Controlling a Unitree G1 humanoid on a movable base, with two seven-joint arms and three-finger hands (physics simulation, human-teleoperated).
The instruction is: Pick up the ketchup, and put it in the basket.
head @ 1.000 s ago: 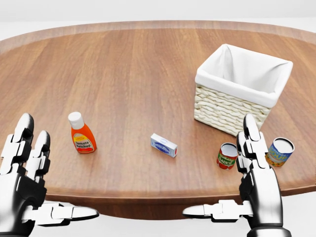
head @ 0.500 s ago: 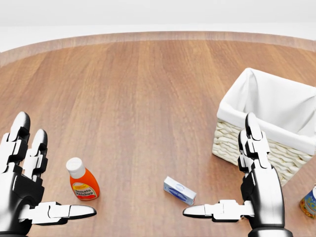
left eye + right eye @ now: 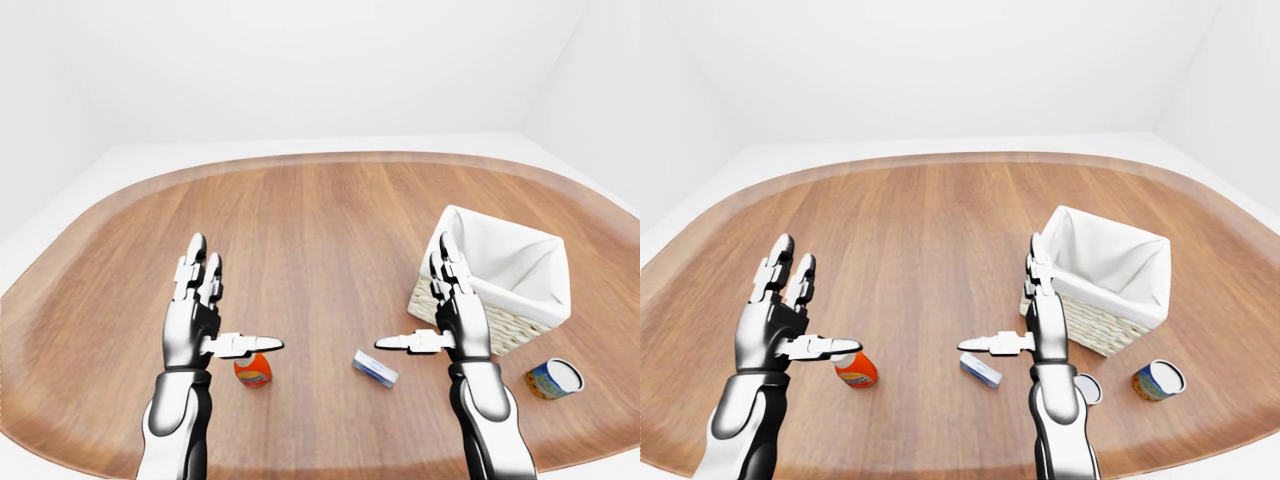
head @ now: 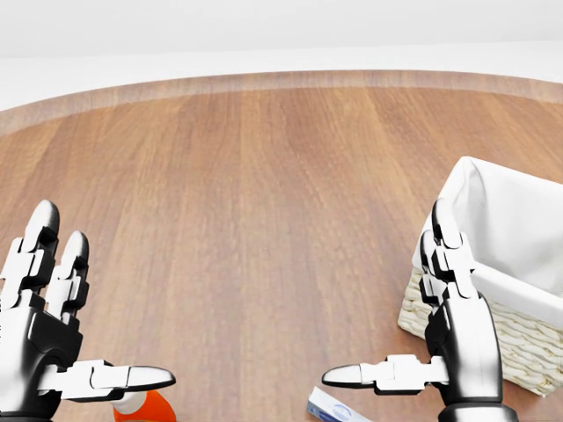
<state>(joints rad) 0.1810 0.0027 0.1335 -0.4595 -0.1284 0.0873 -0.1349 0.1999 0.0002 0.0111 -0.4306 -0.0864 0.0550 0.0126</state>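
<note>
The ketchup (image 3: pixel 253 371), a small red-orange bottle with a white cap, lies on the wooden table (image 3: pixel 320 220) at lower left. My left hand's thumb partly hides it. My left hand (image 3: pixel 228 300) hovers just above and left of it, fingers spread open and holding nothing. The wicker basket (image 3: pixel 524 325) with its white cloth lining stands at the right. My right hand (image 3: pixel 412 296) is open and empty beside the basket's left side. In the head view only a sliver of the ketchup (image 4: pixel 146 407) shows at the bottom edge.
A small blue-and-white box (image 3: pixel 375 369) lies between my hands. A blue-and-yellow can (image 3: pixel 1157 380) stands upright below the basket. A second can (image 3: pixel 1087 388) peeks from behind my right forearm. The table's rim curves close along the bottom.
The camera has moved: in the head view the whole scene has slid down and right, so the ketchup sits at the bottom edge and the cans are out. Both hands keep their open pose.
</note>
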